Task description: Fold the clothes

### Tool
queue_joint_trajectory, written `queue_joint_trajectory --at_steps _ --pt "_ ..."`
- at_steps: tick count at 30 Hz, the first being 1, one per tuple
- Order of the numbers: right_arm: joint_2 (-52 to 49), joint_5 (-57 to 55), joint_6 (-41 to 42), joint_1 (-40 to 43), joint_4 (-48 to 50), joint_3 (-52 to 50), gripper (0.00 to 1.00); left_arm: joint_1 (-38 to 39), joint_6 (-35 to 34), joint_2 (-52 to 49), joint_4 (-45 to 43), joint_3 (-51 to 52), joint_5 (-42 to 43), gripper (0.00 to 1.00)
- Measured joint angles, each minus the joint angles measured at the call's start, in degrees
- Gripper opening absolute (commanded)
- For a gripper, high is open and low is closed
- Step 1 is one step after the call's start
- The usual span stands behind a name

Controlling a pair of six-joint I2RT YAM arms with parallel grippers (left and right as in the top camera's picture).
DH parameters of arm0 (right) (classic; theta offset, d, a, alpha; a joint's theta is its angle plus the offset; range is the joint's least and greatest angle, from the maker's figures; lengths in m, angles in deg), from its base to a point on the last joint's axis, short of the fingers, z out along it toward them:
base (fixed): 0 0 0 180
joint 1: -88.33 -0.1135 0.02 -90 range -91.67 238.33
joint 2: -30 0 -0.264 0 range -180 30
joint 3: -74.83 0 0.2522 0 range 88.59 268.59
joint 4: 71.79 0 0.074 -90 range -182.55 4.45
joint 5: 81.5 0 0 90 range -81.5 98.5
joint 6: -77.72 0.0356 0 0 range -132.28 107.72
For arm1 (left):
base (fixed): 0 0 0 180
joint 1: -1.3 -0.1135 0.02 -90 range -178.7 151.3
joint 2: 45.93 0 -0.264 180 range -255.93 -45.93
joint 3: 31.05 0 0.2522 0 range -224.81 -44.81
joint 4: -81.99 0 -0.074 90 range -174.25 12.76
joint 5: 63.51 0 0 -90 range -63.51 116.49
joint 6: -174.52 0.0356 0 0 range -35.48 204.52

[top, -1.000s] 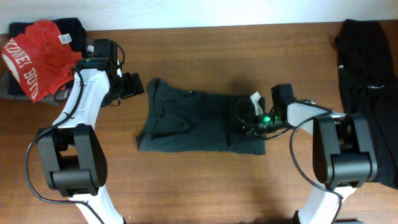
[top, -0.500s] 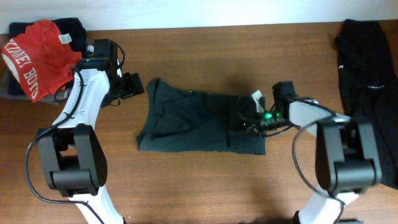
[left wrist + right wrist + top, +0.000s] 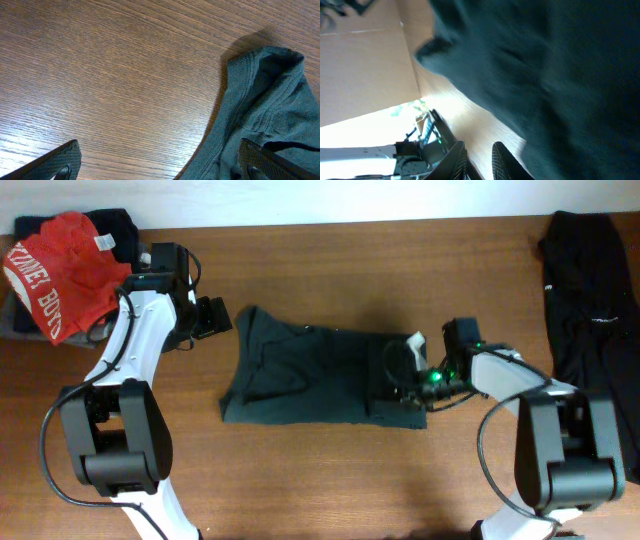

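The soft, dark green shirt (image 3: 310, 370) is spread out with its ribbed corner just beside the wide-spread fingers of the left gripper (image 3: 213, 318), best pinched there, while whether cloth is pinched by the near-together fingers of the right gripper (image 3: 477, 157) cannot be told.

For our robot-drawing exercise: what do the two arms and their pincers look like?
The left arm and right arm have white links between bulky black joint housings, each trailed by a looping black cable. The left pincer and right pincer are black; a green light glows near the right one.
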Motion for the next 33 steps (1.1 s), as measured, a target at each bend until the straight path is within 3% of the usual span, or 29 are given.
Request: queue_joint_trajectory --at_steps 4,9,15,23,33 --pt "-3.5 0.07 -0.35 0.0 1.36 -3.87 0.23 0.0 0.0 0.0 0.02 -0.02 0.0 0.99" --pt "-4.57 0.35 -1.44 0.0 1.79 -4.55 0.14 0.0 0.02 0.0 0.02 0.0 0.0 0.99" --pt "-3.74 -0.22 -0.92 0.0 1.2 -4.17 0.14 0.0 0.0 0.0 0.02 0.0 0.0 0.99" --pt "4.83 -1.95 0.31 1.31 2.91 7.17 0.2 0.0 0.02 0.0 0.04 0.0 0.0 0.99" --pt "1.92 -3.19 1.38 4.46 11.06 11.67 0.2 0.0 0.02 0.0 0.0 0.0 -0.02 0.99"
